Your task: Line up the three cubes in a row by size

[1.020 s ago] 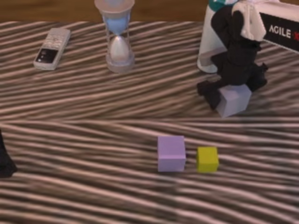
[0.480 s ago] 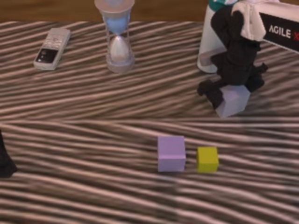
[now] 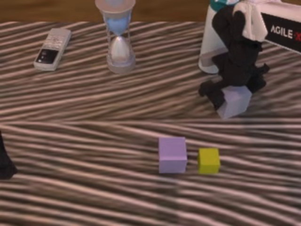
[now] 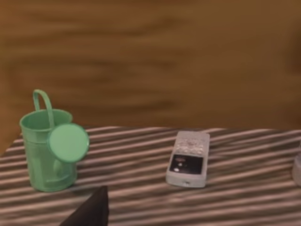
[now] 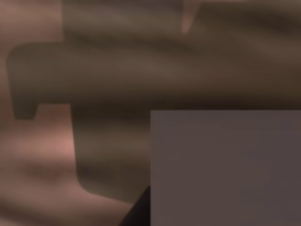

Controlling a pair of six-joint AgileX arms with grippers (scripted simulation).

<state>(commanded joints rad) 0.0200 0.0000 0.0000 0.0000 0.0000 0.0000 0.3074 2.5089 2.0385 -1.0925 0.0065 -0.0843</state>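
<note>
The largest pale lavender cube (image 3: 235, 102) is at the back right of the striped table, with my right gripper (image 3: 234, 89) straddling it, its black fingers (image 3: 210, 94) pressed on two opposite sides. The same cube (image 5: 225, 169) fills much of the right wrist view and casts a wide shadow on the cloth. The medium lilac cube (image 3: 172, 154) and the small yellow cube (image 3: 209, 160) sit side by side near the middle, a narrow gap between them. My left gripper (image 3: 4, 165) is parked at the left edge; one of its fingers (image 4: 94, 212) shows in the left wrist view.
A blue hourglass (image 3: 120, 42) stands at the back centre and a grey phone (image 3: 52, 48) lies at the back left. A white container (image 3: 210, 47) stands just behind my right arm. A green watering can (image 4: 49, 150) stands to the left of the phone.
My right gripper and the largest cube have shifted very slightly up and left in the top view. The lilac cube, the yellow cube and my left arm have not moved.
</note>
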